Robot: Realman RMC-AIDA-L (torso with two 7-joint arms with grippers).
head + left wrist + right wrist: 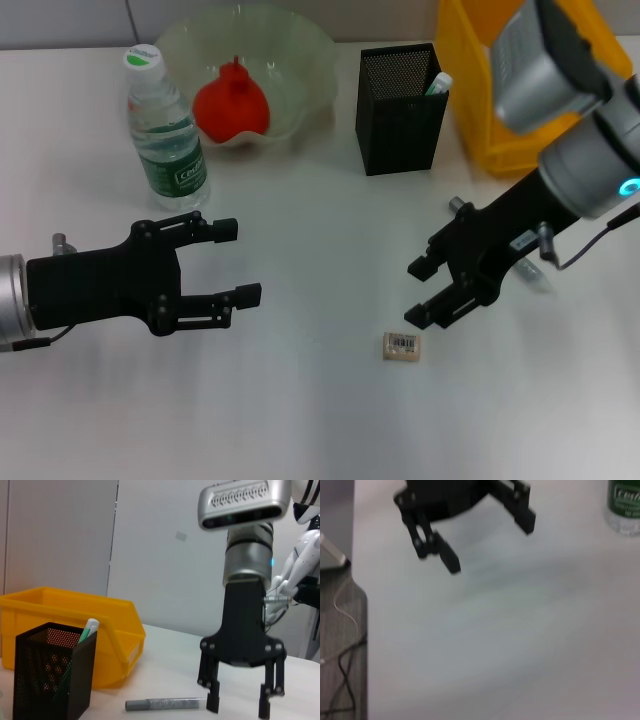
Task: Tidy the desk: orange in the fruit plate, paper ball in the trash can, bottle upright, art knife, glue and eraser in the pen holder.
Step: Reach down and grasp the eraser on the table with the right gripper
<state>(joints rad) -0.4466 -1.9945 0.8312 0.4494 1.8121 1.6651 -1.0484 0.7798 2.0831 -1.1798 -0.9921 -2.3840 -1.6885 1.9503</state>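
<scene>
— What is lying nearest to us on the desk (300, 420)?

— The eraser (402, 346) is sitting alone on the white top, near the front and a bit right of centre, barcode label facing up. Nothing is touching it.

— And the grippers?

— The right gripper (427, 290) is hovering just beyond the eraser and slightly to its right, fingers spread apart and holding nothing. The left gripper (238, 262) is reaching in from the left side, jaws also parted and empty (the right wrist camera is showing it the same way (490, 540), with bare desk between the fingers).

— Anything beside the right arm?

— A grey stick-shaped thing, maybe the art knife (165, 703), is lying flat on the desk close to the right gripper; from the head camera it is mostly hiding behind the arm, so I cannot tell exactly what it is.

— Farther back?

— The bottle (165, 135) is standing upright on the left, cap up. Just behind and right of it the fruit plate (310, 50) is holding the orange (232, 105). Right of the plate the pen holder (398, 105) is standing with a green-and-white tube poking out of its right corner. The trash can (475, 90) is sitting in the far right corner, just beside the pen holder, and the right arm is partly covering it.
</scene>
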